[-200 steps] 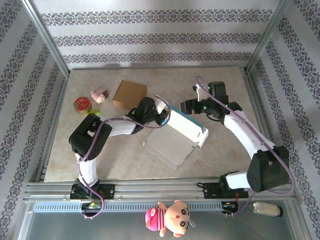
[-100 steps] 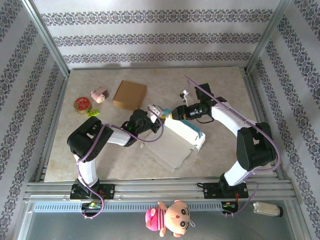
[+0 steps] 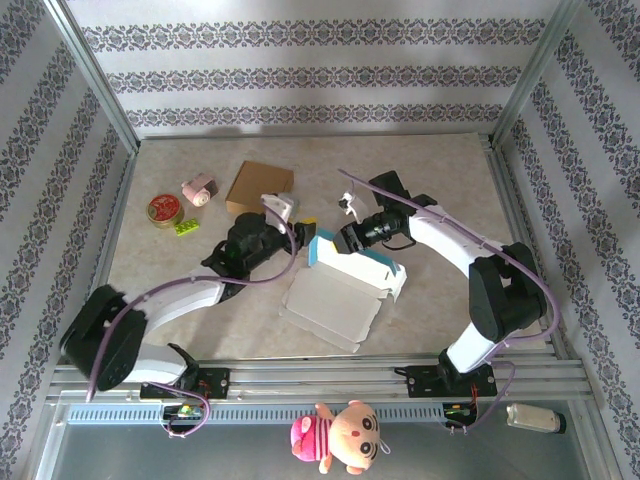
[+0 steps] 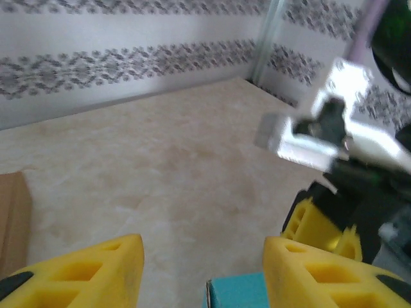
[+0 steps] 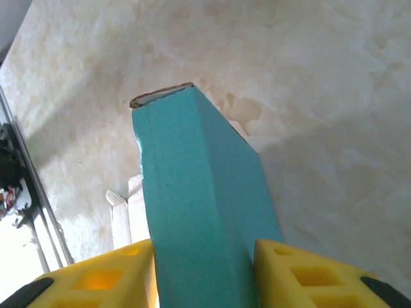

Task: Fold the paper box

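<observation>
If the right gripper (image 5: pixel 204 273) pulls or twists too hard, the blue wall (image 5: pixel 192 179) of the paper box (image 3: pixel 335 300) could bend the wrong way or tear. Its two yellow fingers (image 5: pixel 96 279) sit one on each side of that wall and look like they touch it. So it seems to hold the wall, though I cannot tell how tight.

The box lies in the middle of the table (image 3: pixel 440 180). Its white flat part is nearer, and the blue wall stands up on the far side.

The left gripper (image 4: pixel 202 256) is open, its fingers well apart, with nothing between them. It is just to the left of the blue wall's corner.

Nothing is pressing the white part down, so the whole box might slide or lift when the wall is pushed. The two grippers are close together too, so they could bump.
</observation>
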Action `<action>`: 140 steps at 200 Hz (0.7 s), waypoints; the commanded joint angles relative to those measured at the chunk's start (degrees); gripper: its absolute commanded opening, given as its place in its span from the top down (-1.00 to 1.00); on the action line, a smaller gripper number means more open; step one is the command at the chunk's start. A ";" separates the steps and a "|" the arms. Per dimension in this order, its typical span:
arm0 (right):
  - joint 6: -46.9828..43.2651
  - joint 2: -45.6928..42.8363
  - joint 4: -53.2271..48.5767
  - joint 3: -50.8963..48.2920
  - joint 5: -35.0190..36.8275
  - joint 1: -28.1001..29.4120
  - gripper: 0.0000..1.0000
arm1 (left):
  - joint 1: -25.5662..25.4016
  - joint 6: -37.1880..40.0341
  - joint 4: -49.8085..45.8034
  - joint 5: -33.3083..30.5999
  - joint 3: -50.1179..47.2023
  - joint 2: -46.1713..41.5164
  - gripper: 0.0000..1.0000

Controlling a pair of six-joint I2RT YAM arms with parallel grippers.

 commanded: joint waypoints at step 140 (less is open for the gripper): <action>29.69 -13.71 -5.91 10.60 29.92 1.62 -0.05 | 10.04 -35.17 -47.44 16.63 20.59 1.15 -0.49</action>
